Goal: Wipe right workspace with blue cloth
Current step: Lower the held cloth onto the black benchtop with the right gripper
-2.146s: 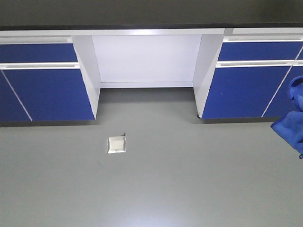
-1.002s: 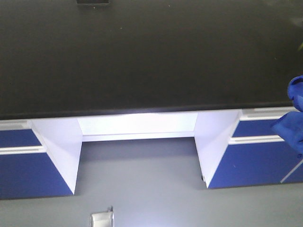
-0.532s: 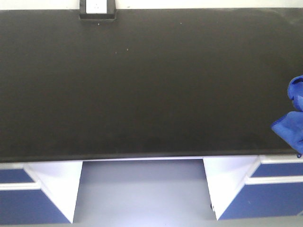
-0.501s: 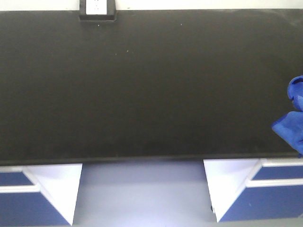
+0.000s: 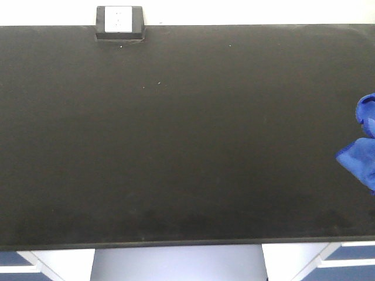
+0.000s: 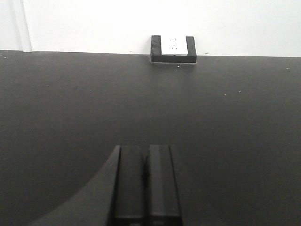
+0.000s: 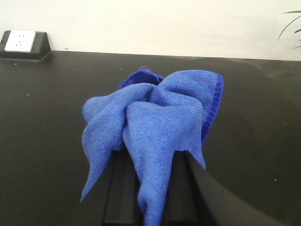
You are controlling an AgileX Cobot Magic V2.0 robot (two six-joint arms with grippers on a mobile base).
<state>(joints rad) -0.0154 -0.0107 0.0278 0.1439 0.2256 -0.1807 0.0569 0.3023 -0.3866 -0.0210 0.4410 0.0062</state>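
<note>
Front-facing view: the black surface [image 5: 187,140] fills nearly the whole frame. Its back edge runs along the white wall [image 5: 246,12], and its front edge shows just above the bottom. Below that edge, blue cabinet fronts [image 5: 351,270] peek in at the corners. A socket box [image 5: 119,22] sits at the back left, and the marks on its white face are too small to read. The blue cloth [image 5: 362,149] hangs in at the far right edge, bunched up, with open black surface stretching away to its left. A few pale specks dot the surface near the back.

Left wrist view: my left pincer [image 6: 146,188] is pressed closed, fingers touching with nothing between them. It points at the socket box [image 6: 173,48] against the wall. There is bare surface [image 6: 56,103] to either side and ahead, right up to the back edge.

Right wrist view: my right pincer [image 7: 150,162] is clamped on the blue cloth [image 7: 155,117]. The cloth balloons up over the fingers [image 7: 121,193] and drapes down between them. I cannot tell whether it touches the surface [image 7: 42,94]. The socket box [image 7: 23,44] is far off to the left at the wall, and its face is unreadable. Thin green plant leaves [image 7: 291,26] poke in at the top right.
</note>
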